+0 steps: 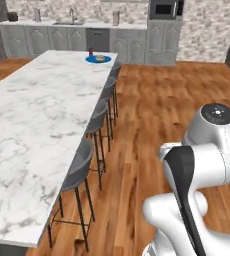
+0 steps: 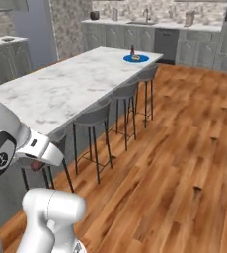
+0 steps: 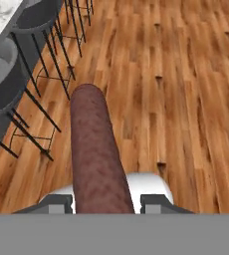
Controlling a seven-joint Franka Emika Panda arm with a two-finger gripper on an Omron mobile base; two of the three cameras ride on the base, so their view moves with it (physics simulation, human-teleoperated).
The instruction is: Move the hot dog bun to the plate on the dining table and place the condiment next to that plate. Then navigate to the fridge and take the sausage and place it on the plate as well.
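Nearest to us in the hand view is the sausage (image 3: 96, 154), a dark red-brown cylinder with a mottled skin and a rounded far end, reaching up from between the two finger tips of our end effector (image 3: 105, 201), which is clenched on it. Below it lies the wooden floor (image 3: 186, 89), and grey stools (image 3: 17, 60) stand to the left along the worktop's edge.

In the right base view, a small reddish end of the sausage shows under the white hand. The long dining table (image 1: 32, 115) with its white, grey-veined marble top stretches away from us. At its far end sits the blue plate (image 1: 93, 60) with the tan hot dog bun (image 1: 100, 58) on it. The dark red condiment (image 1: 90, 51) stands upright just beside the plate.
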